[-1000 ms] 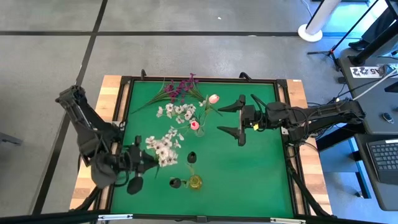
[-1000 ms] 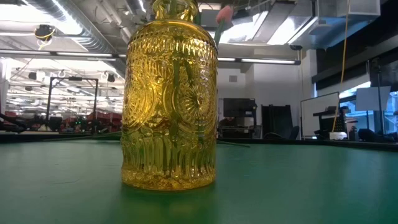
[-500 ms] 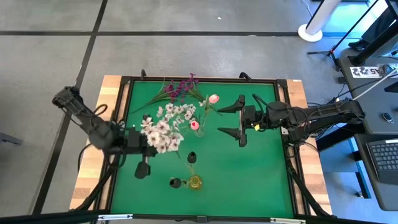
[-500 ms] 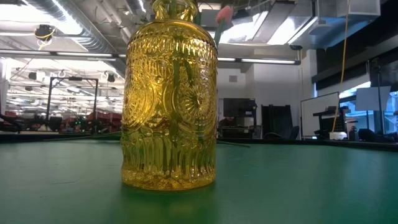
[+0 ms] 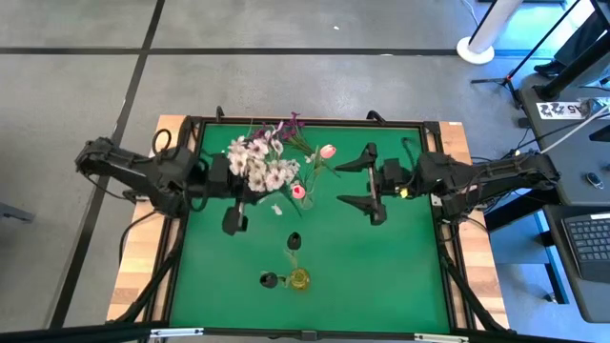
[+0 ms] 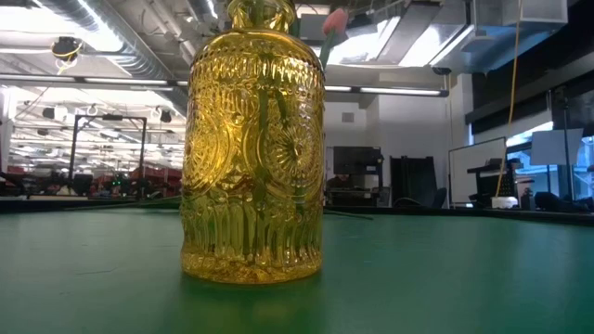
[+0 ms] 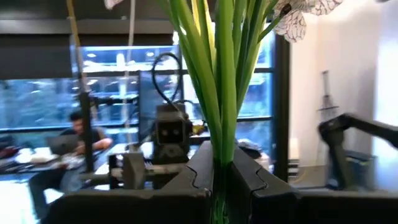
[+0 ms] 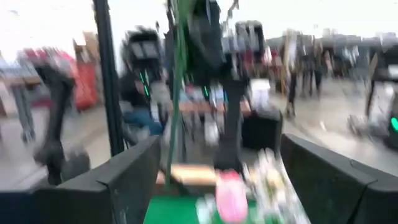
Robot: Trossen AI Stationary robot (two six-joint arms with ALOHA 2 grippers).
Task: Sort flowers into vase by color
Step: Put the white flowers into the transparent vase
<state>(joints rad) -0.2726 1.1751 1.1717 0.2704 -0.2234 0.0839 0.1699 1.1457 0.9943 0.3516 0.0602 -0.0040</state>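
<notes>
Left end effector pinching smooth thin green stems

Even overhead light, soft shadows on the table. Right wrist view motion-blurred; left wrist backlit by windows, washed-out upper right.

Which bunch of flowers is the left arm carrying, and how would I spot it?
Look at the green table from above, toward its far left part. There the left tool is shut on the white flowers, a bunch of small pale blossoms on green stems. Unlike the purple flowers and pink tulip nearby, they are white and clamped by the tool.
</notes>
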